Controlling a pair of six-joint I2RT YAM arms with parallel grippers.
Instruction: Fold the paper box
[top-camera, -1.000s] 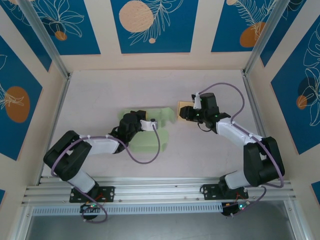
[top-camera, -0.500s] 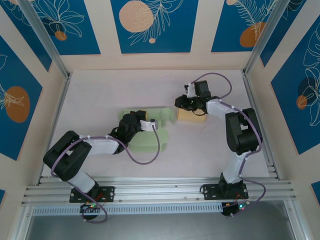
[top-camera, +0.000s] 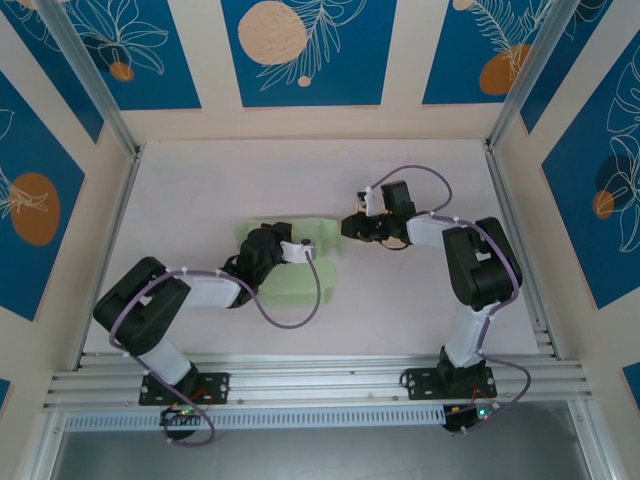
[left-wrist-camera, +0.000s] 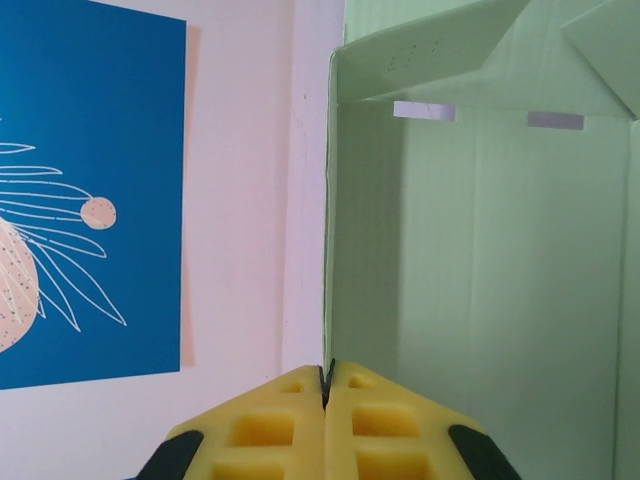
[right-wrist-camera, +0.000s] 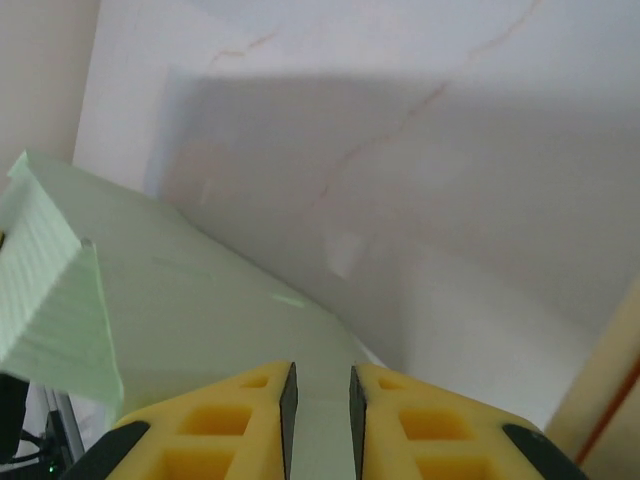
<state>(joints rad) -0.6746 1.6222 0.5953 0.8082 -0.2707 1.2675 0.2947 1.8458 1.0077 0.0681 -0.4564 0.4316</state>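
Writing: faint grey marks are seen on an upper flap of the paper box (left-wrist-camera: 480, 280) in the left wrist view; they are too faint to be read.
Wall panels: blue panels (top-camera: 300, 50) are printed with white leaf outlines and orange discs.
Box position: the paper box is laid on the pale table (top-camera: 420, 300), a little left of the middle and between the two grippers. It is pale green and partly folded, with at least one wall raised.
Box interior: bare pale green cardboard walls are shown in the left wrist view. Two small pale rectangles (left-wrist-camera: 424, 110) are set just below the upper fold.
Box edge: a ribbed, corrugated cut edge is seen at the left of the right wrist view.
Left gripper (left-wrist-camera: 325, 382): the yellow pads are pressed together, and the thin edge of an upright box wall is pinched between them.
Right gripper (right-wrist-camera: 320, 390): it is placed at the right-hand end of the box in the top view. The pads are parted by a narrow slot, and a green panel of the box runs up to that slot. The panel is not clamped.
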